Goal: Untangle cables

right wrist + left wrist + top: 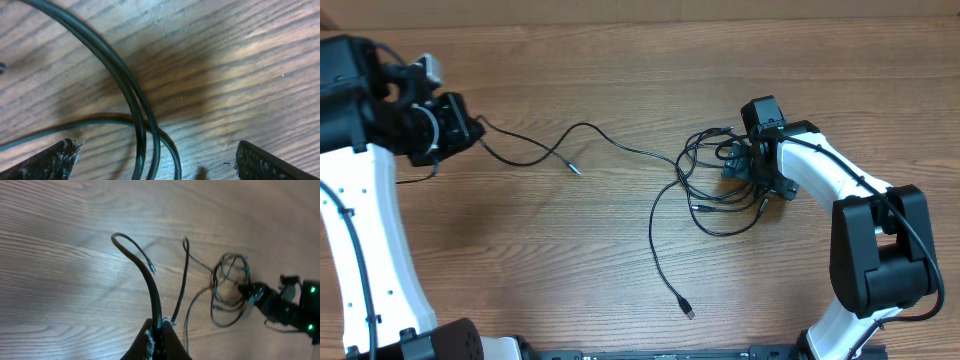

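Thin black cables (705, 180) lie in a tangled bundle on the wooden table at centre right. One strand (582, 128) runs left from the bundle to my left gripper (470, 130), which is shut on it; a short end with a plug (573, 168) hangs off it. In the left wrist view the held cable (150, 285) rises from between my shut fingers (161, 330), with the bundle (227, 287) at the right. My right gripper (740, 165) is open, low over the bundle; its fingers (155, 160) straddle several strands (135, 100). Another strand ends in a plug (687, 310) near the front.
The wooden table (520, 260) fills the view. My right arm's white and black links (860, 220) stand at the right, my left arm (360, 200) at the left. A black bar (660, 354) runs along the front edge.
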You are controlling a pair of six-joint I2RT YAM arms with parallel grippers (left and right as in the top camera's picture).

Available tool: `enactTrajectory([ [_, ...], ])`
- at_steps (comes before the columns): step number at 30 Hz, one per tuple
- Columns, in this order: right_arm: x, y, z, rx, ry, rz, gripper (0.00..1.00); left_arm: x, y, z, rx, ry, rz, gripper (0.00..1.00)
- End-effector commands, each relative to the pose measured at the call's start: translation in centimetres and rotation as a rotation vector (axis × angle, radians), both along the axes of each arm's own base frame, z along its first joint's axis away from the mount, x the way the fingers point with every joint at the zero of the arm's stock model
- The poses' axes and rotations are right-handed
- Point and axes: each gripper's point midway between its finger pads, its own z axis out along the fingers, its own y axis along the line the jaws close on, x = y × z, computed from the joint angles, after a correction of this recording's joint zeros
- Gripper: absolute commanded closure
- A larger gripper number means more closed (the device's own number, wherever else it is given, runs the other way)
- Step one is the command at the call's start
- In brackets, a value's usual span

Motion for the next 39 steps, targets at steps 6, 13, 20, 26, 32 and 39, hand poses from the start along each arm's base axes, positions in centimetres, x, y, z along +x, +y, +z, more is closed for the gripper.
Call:
enactTrajectory([
  [6,0.4,0.2,0.8,0.019,-0.020,0.012,0.00,1.0,-4.7,-4.5,0.028,0.156,-0.155,0.96],
  [13,0.4,0.2,0.8,0.019,-0.020,0.012,0.00,1.1,-9.6,-8.6,0.054,0.268,-0.333,0.96],
  [20,0.7,0.3,0.8,0.022,-0.032,0.009,0.00,0.3,-12.8,-14.6,0.162,0.453,-0.449,0.96],
  [26,0.8,0.5,0.8,0.028,-0.037,0.007,0.00,-0.7,-15.2,-19.2,0.182,0.587,-0.521,0.96],
  [32,0.8,0.5,0.8,0.027,-0.036,0.007,0.00,-1.0,-12.4,-22.4,0.438,0.700,-0.412,0.96],
  [39,0.5,0.9,0.7,0.052,-0.023,0.011,0.00,-0.2,-8.1,-22.1,0.627,0.718,-0.241,0.77],
])
